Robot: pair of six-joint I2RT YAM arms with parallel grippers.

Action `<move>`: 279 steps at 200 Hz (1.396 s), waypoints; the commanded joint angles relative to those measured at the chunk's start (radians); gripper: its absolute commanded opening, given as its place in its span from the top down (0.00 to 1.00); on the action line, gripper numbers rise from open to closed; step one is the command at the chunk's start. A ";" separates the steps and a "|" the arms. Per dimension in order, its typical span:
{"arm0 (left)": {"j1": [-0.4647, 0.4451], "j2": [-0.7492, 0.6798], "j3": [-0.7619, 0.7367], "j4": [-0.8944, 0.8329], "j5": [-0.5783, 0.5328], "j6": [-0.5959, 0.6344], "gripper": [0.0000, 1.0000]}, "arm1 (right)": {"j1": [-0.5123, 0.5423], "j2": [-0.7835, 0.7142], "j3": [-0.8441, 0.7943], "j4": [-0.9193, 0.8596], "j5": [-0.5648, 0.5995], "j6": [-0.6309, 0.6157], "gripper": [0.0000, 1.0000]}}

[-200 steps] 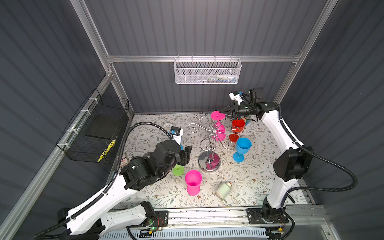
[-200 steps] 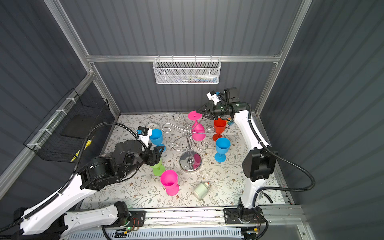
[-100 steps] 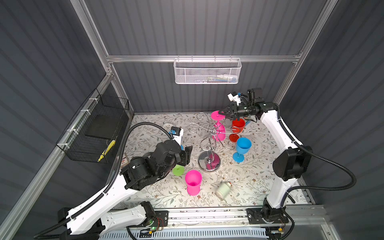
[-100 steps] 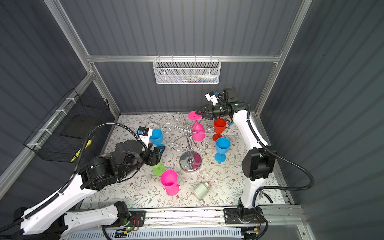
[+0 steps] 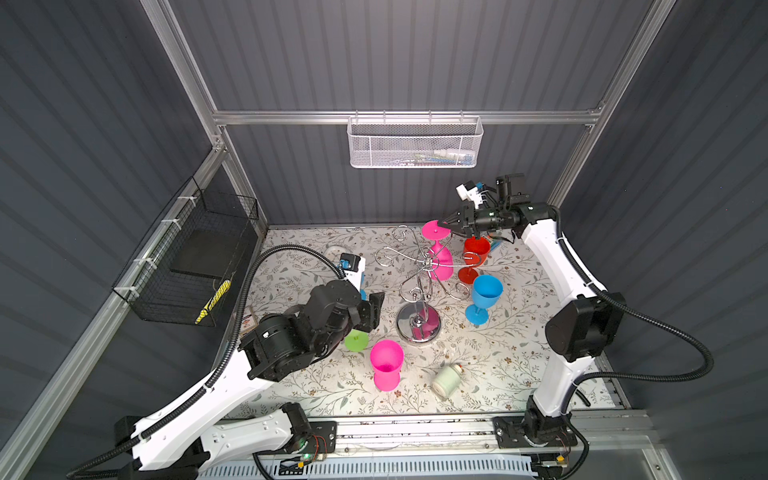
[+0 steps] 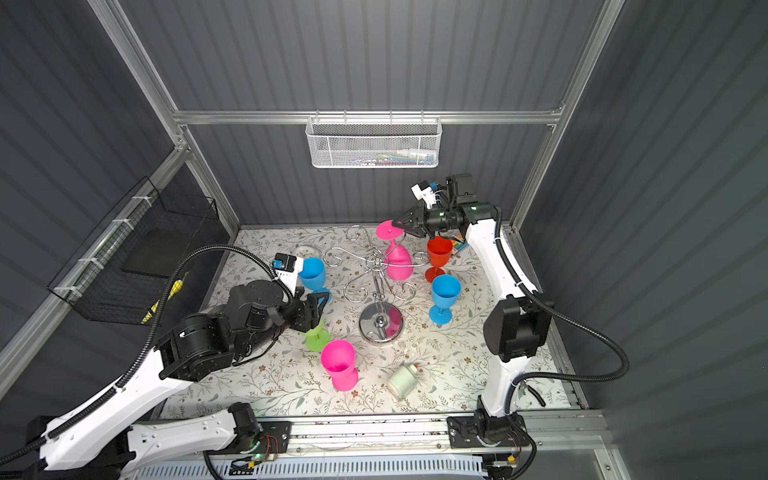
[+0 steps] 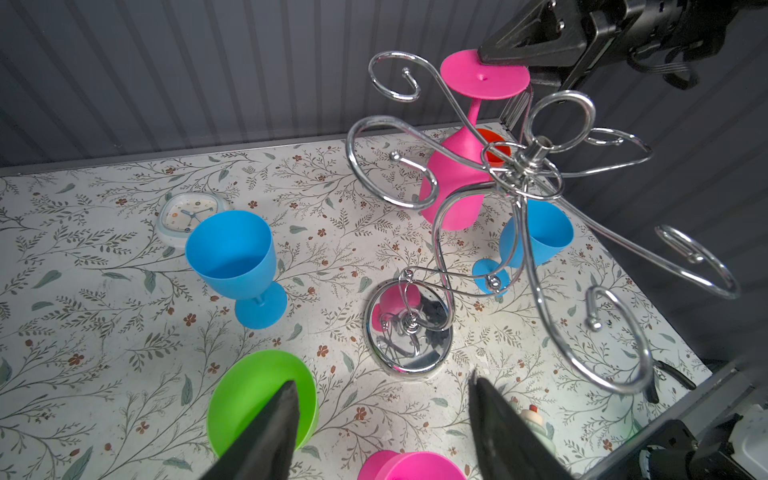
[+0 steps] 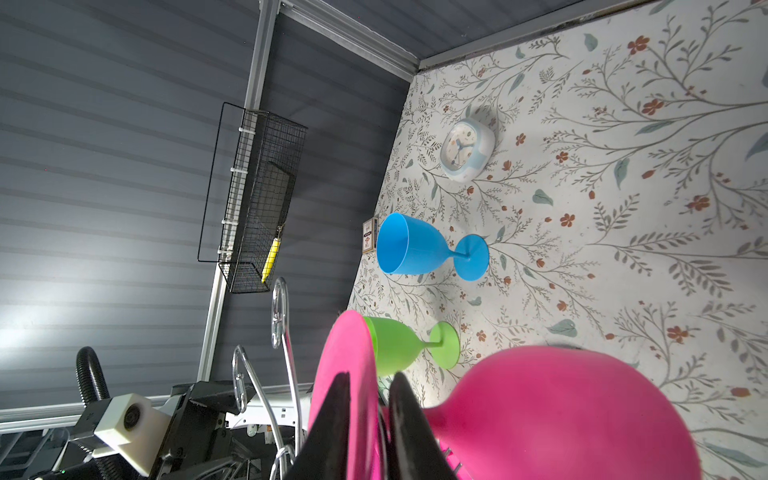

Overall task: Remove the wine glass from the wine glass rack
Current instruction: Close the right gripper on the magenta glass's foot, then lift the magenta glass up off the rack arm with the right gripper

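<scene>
Pink wine glass [image 5: 439, 259] hangs inverted, foot caught in the wine glass rack [image 5: 417, 326]; right tool [image 5: 448, 223] apparently pinches that foot for sliding off; left tool [image 7: 382, 386] gapes empty.

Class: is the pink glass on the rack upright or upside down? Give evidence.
Upside down: the pink glass hangs from the rack, round foot on top, bowl below.

Six wine glasses [image 6: 446, 291] (two pink, two blue, red, green), one rack [image 5: 417, 322], one clock [image 7: 189, 216], one bottle [image 5: 446, 380]
</scene>
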 commanded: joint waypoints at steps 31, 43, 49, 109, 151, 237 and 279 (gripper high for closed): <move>-0.004 -0.010 -0.007 -0.010 0.006 -0.019 0.33 | -0.004 -0.022 0.030 -0.006 -0.001 -0.001 0.86; -0.004 -0.010 -0.008 -0.010 0.006 -0.022 0.33 | -0.004 -0.022 0.032 -0.005 0.001 0.000 0.86; -0.004 -0.010 -0.007 -0.011 0.008 -0.022 0.33 | -0.004 -0.023 0.032 -0.005 0.001 0.001 0.87; -0.004 -0.007 -0.005 -0.012 0.010 -0.022 0.33 | -0.011 -0.024 0.058 0.002 0.009 0.017 0.87; -0.004 0.000 0.001 -0.013 0.017 -0.020 0.33 | -0.016 -0.033 0.058 0.025 0.009 0.040 0.91; -0.004 0.020 0.014 -0.009 0.037 -0.012 0.33 | -0.025 -0.073 0.029 0.055 -0.024 0.077 1.00; -0.004 0.026 0.010 0.000 0.043 -0.009 0.33 | -0.044 -0.135 -0.024 0.166 -0.059 0.171 1.00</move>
